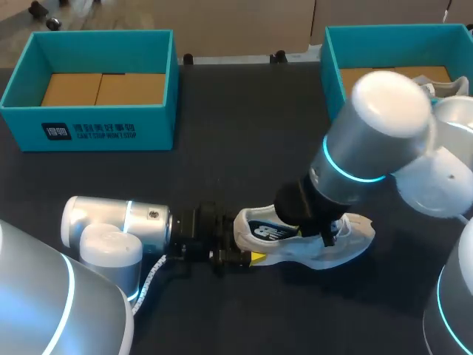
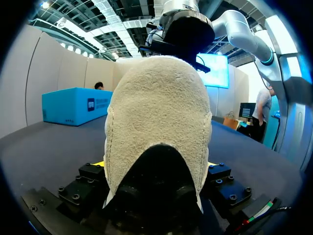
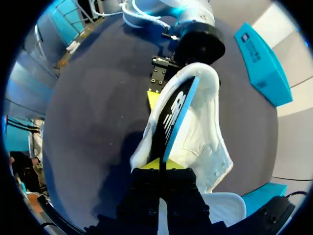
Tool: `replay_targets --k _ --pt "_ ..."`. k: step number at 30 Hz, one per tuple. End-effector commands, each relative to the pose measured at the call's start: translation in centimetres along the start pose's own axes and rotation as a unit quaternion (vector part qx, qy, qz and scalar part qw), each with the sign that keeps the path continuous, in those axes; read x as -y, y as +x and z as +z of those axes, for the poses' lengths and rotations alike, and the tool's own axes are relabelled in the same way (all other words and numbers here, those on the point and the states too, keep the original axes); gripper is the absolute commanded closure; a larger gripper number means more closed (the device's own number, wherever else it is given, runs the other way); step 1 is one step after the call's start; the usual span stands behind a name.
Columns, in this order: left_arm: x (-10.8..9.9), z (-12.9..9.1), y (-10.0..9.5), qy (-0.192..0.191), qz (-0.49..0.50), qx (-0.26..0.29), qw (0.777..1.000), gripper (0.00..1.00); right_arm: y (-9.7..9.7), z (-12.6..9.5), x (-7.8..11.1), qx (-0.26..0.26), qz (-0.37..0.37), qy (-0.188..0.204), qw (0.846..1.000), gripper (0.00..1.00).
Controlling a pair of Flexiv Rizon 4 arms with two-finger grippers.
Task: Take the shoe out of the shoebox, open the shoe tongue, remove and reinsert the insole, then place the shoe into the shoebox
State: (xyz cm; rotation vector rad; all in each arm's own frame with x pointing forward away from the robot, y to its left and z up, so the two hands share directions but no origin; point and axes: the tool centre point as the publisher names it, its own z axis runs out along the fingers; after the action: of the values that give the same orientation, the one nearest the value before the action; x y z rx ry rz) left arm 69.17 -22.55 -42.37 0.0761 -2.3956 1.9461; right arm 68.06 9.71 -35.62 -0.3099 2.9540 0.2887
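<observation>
A white shoe [image 1: 329, 255] lies on the dark table, heel toward my left arm. My left gripper [image 1: 247, 240] straddles the heel [image 2: 156, 98], a yellow fingertip [image 3: 153, 98] pressed to each side, so it is shut on the shoe. My right gripper [image 3: 161, 165] comes down over the shoe's opening and is shut on the edge of the black and blue insole [image 3: 176, 112]. The insole stands on edge, partly out of the shoe [image 3: 200, 132]. In the head view my right arm hides the right gripper [image 1: 325, 235] and the shoe's middle.
A teal shoebox [image 1: 96, 126] with a cardboard bottom stands at the back left. A second teal box [image 1: 332, 66] at the back right is half covered by my right arm, with something white inside. Bare dark table lies between the boxes and the shoe.
</observation>
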Motion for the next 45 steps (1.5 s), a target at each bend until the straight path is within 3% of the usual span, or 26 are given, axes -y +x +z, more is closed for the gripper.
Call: replay_targets --k 1,9,19,20,22,23,26,37,38,45 --pt "-0.5 0.1 0.0 -0.001 0.0 0.0 1.0 1.0 0.4 -0.7 0.9 0.029 -0.022 -0.062 0.997 1.0" --pt "-0.5 0.1 0.0 -0.001 0.0 0.0 1.0 1.0 -0.9 -1.7 0.1 0.049 -0.082 -0.085 0.992 1.0" --pt "-0.5 0.1 0.0 -0.001 0.0 0.0 1.0 1.0 -3.3 -2.0 -3.4 0.018 -0.175 -0.085 0.981 1.0" --pt "-0.5 0.1 0.0 -0.001 0.0 0.0 1.0 1.0 -3.5 -2.0 -3.8 0.014 -0.182 -0.082 0.98 0.95" --pt "-0.5 0.1 0.0 -0.001 0.0 0.0 1.0 1.0 -3.7 -2.1 -4.2 0.011 -0.186 -0.076 0.98 0.67" --pt "-0.5 0.1 0.0 -0.001 0.0 0.0 1.0 1.0 -3.8 -2.2 -4.5 0.009 -0.189 -0.071 0.979 0.6" --pt "-0.5 0.1 0.0 -0.001 0.0 0.0 1.0 1.0 -3.8 -2.7 -4.9 0.01 -0.197 -0.062 0.978 0.55" --pt "-0.5 0.1 0.0 -0.001 0.0 0.0 1.0 1.0 -3.5 -3.6 -4.1 0.003 -0.155 -0.045 0.987 0.51" --pt "-0.5 0.1 0.0 -0.001 0.0 0.0 1.0 1.0 -3.8 -3.6 -4.0 -0.011 -0.129 -0.03 0.991 0.52" --pt "-0.5 0.1 0.0 -0.001 0.0 0.0 1.0 1.0 -5.1 -2.6 -3.9 -0.07 -0.059 -0.02 0.996 0.51"
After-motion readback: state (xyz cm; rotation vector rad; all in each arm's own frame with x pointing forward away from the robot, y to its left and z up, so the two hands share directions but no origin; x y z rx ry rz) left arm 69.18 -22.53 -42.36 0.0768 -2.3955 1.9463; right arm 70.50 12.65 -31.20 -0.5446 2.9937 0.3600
